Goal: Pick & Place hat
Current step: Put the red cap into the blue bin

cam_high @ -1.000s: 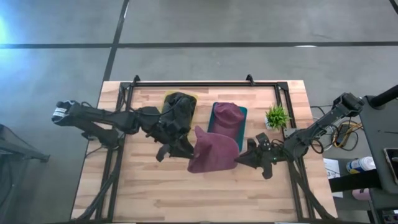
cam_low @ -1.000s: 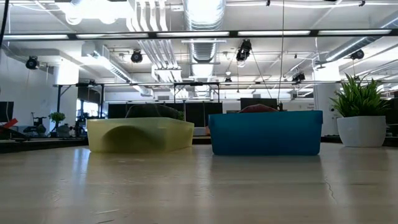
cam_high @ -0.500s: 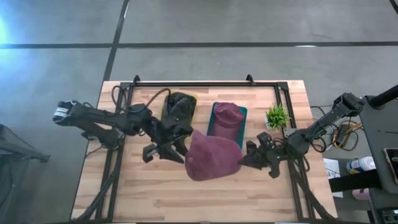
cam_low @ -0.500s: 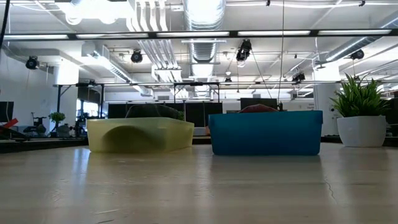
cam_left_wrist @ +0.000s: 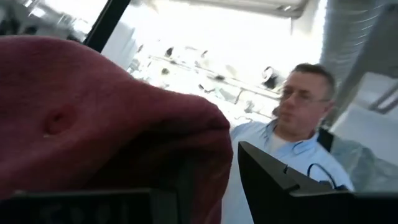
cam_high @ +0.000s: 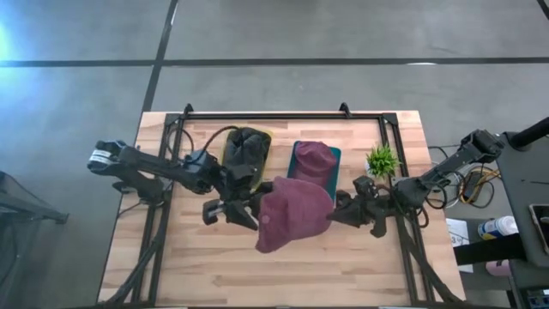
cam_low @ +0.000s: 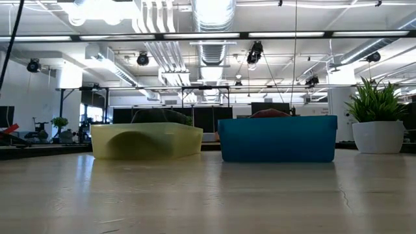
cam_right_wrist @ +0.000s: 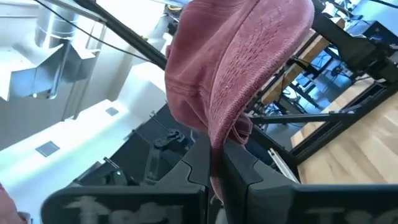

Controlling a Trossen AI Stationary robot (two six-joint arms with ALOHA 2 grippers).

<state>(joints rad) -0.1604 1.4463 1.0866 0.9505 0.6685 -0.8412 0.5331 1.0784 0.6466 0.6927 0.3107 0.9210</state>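
the right arm holds the maroon hat (cam_high: 294,215) above the middle of the wooden table (cam_high: 197,275), just in front of the teal bin (cam_high: 335,154), which already has a similar maroon hat in it. the right gripper (cam_high: 336,212) is pinched tight on the hat's edge, with part of the brim caught between its fingers in the right wrist view. the left gripper (cam_high: 254,212) sits at the opposite edge, its fingers partly parted with the crown beside them, not gripped. to place it well, the right arm should clear the bin wall, then let go at once over the opening. the hat is a soft cloth baseball cap, limp and sagging, with a small dimple near its crown.
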